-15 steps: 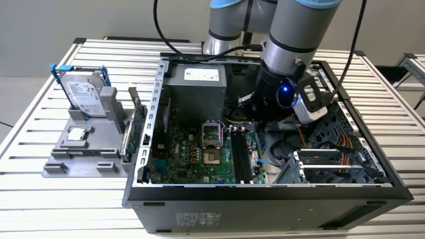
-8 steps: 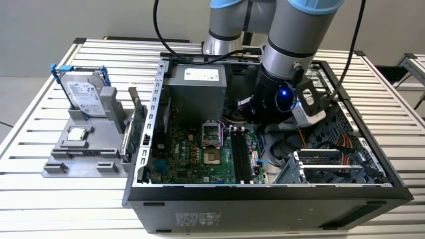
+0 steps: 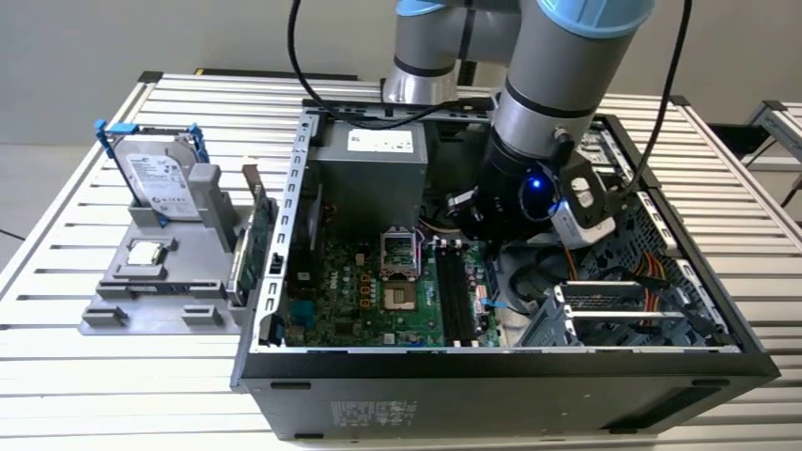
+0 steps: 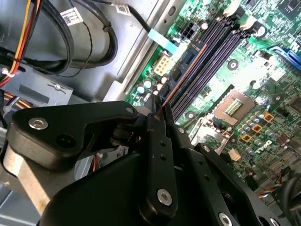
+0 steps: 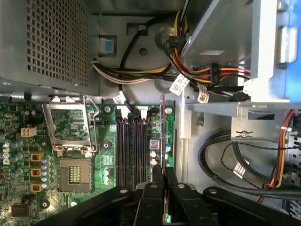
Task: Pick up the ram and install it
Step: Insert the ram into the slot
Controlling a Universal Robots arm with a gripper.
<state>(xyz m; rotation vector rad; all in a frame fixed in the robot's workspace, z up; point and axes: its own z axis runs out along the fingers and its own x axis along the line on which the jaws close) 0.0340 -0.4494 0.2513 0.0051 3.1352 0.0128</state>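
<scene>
The ram (image 5: 162, 136) is seen edge-on in the first wrist view, a thin stick with an orange-tinted edge, clamped between the black fingers (image 5: 151, 197) of the end effector (image 5: 162, 176). It stands just above the motherboard (image 5: 108, 160), at the side of the dark memory slots (image 5: 131, 150) nearest the bare metal floor of the case; whether it touches a slot cannot be told. In the second wrist view the ram (image 4: 181, 75) runs alongside those slots (image 4: 211, 61). Beside the slots lies the open CPU socket (image 5: 73, 174).

In the exterior view the arm (image 3: 551, 122) reaches down into the open computer case (image 3: 501, 376), which lies on its side on a tabletop (image 3: 126, 376) of pale metal slats. On the exterior view's left, a grey holder (image 3: 150, 291) carries a silver drive (image 3: 157, 183) in a blue frame and a small square chip (image 3: 148, 252). Behind the tabletop is a plain grey wall (image 3: 51, 56).
</scene>
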